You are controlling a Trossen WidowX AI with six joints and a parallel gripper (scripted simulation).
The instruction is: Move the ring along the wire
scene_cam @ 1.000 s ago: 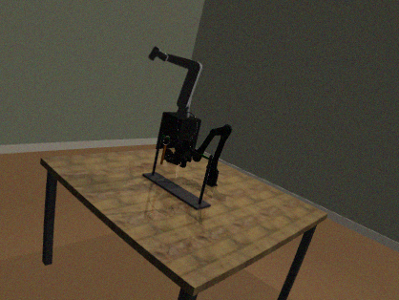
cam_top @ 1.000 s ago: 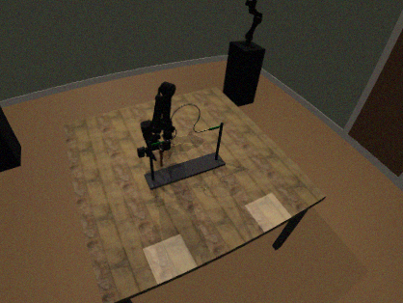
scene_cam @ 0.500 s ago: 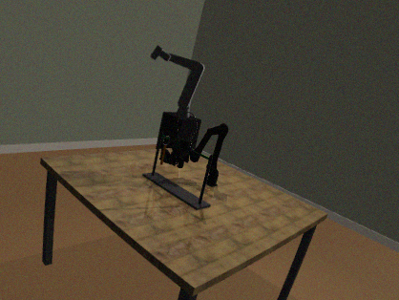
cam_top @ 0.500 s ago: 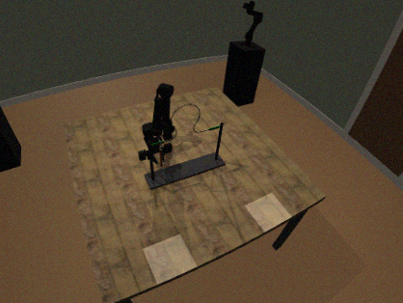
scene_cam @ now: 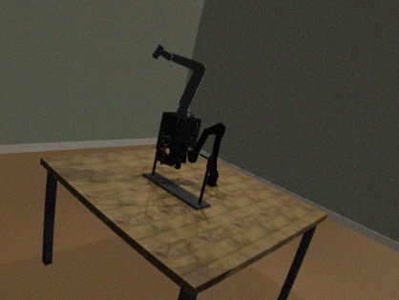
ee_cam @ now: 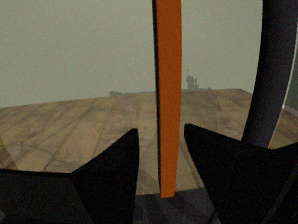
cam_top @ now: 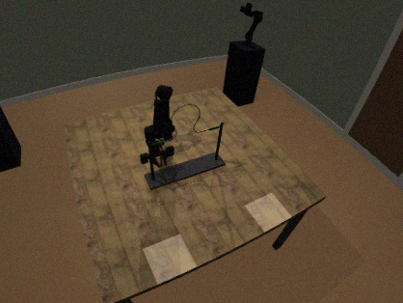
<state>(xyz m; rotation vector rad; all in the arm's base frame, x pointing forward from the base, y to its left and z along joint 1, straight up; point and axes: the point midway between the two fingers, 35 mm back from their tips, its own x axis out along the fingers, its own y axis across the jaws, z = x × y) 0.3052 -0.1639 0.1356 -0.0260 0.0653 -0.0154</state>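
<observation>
Wrist view: your orange handle [ee_cam: 166, 76] stands upright, long axis vertical, between the gripper [ee_cam: 161, 156] fingers, which stand apart, gripping nothing.

Ring perhaps behind gripper [cam_top: 156, 153]

Orange handle [ee_cam: 166, 83] hangs upright between my fingers, gaps either side; ring out of sight above.
</observation>
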